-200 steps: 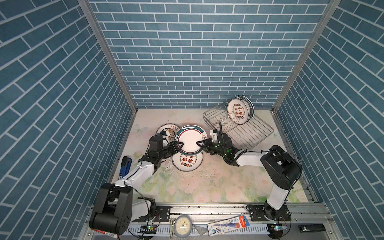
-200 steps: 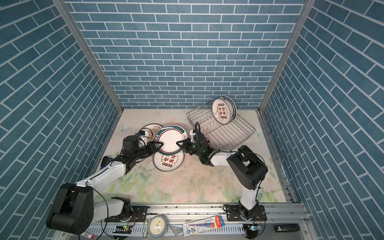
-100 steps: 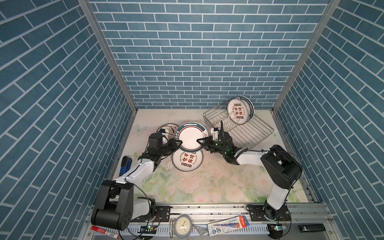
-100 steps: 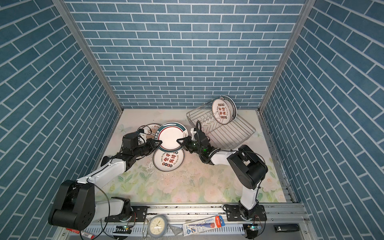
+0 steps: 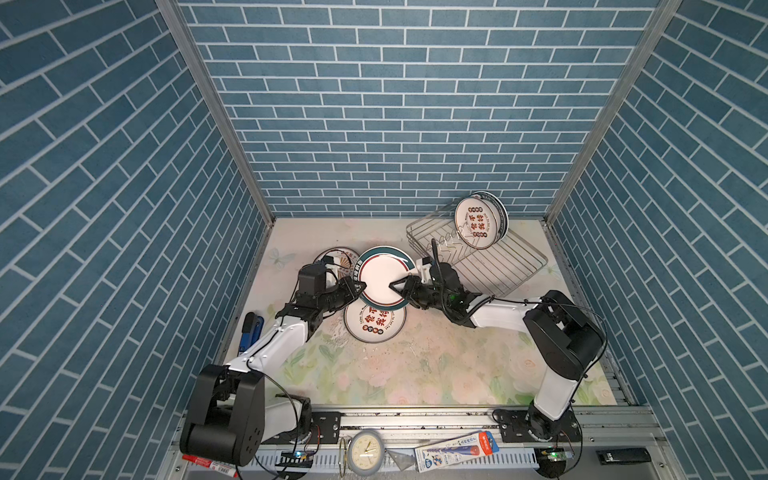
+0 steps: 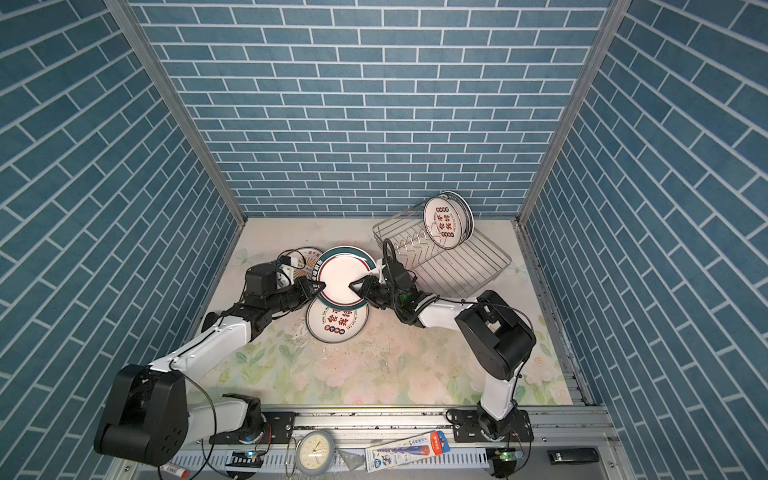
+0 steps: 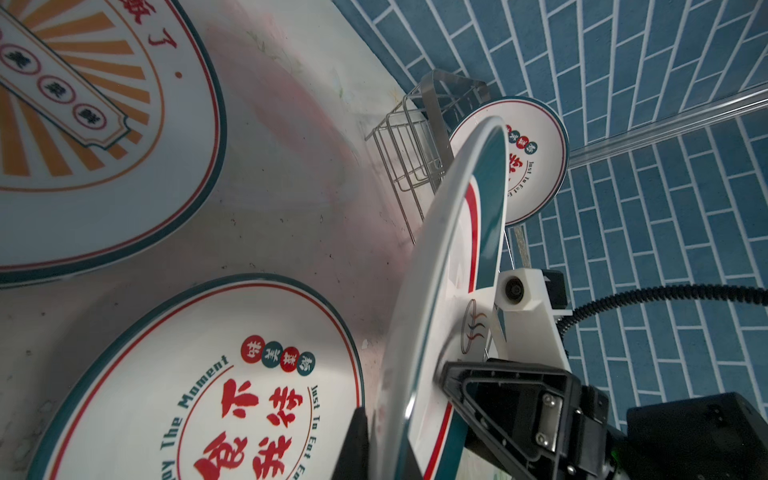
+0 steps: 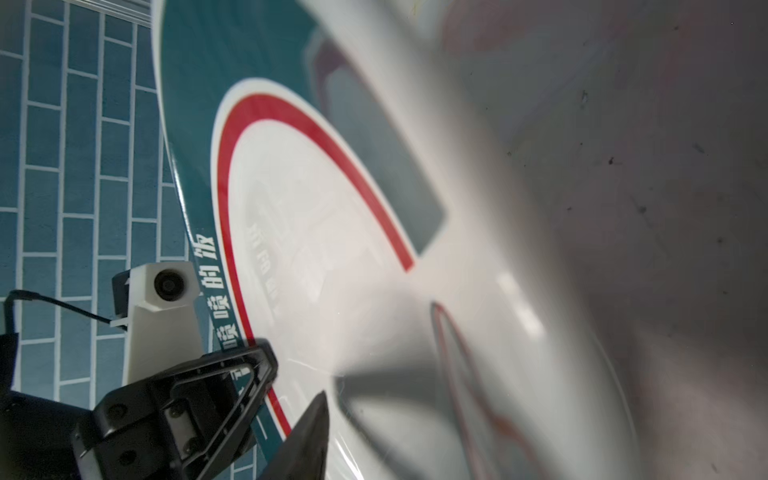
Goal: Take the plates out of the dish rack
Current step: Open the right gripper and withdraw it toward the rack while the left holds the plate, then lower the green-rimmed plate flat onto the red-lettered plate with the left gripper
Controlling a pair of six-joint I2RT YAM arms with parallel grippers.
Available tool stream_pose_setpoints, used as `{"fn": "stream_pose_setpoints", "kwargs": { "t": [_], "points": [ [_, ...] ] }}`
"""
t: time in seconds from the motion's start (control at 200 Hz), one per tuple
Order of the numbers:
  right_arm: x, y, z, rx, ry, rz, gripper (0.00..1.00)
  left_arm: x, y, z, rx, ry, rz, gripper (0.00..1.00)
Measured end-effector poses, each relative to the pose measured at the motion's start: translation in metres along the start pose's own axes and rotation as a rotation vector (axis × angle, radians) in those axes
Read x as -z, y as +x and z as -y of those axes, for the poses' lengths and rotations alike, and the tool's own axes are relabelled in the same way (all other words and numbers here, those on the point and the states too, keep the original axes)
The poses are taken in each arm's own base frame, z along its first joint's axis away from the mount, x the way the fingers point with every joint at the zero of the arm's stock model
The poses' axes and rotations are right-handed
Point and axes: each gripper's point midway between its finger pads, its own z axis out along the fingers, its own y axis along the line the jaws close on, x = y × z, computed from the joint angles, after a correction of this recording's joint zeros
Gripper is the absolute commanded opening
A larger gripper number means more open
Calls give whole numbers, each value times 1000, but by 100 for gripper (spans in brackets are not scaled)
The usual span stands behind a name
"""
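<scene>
Both arms reach inward, left gripper (image 5: pixel 360 286) clamped (right gripper (image 5: pixel 397 291) jaws parted), tips facing.

In both top views the green-rimmed plate (image 5: pixel 382 282) hid the far part of the lettered plate (image 5: pixel 374 328) and the right edge of the sunburst plate (image 5: pixel 345 258). Other plates (image 5: pixel 502 215) behind the front plate (image 5: pixel 476 224) in the dish rack (image 5: pixel 511 266) showed only rims, uncountable.

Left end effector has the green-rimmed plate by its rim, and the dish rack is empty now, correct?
Not quite: the dish rack is not empty. Both top views show plates standing on edge at its far end. The rest holds: the left end effector is clamped on the rim of the green-rimmed plate.
</scene>
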Motion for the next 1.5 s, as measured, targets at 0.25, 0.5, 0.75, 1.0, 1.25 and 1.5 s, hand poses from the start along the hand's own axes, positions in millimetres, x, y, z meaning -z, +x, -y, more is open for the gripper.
{"fn": "stream_pose_setpoints", "kwargs": {
  "t": [0.25, 0.5, 0.75, 1.0, 1.25, 1.5],
  "points": [
    [8, -9, -12, 73, 24, 12, 77, 14, 3, 10, -4, 0, -3, 0],
    [21, -22, -11, 171, 133, 32, 99, 30, 11, 11, 3, -43, -16, 0],
    [59, -53, -18, 356, 353, 115, 99, 40, 16, 6, 24, -71, -19, 0],
    [122, -80, -18, 519, 534, 213, 99, 46, 27, -29, 94, -132, -12, 0],
    [153, -95, -16, 557, 591, 253, 99, 42, 43, -56, 158, -183, -45, 0],
    [154, -94, -11, 560, 597, 240, 99, 39, 47, -66, 176, -210, -51, 0]
  ]
}}
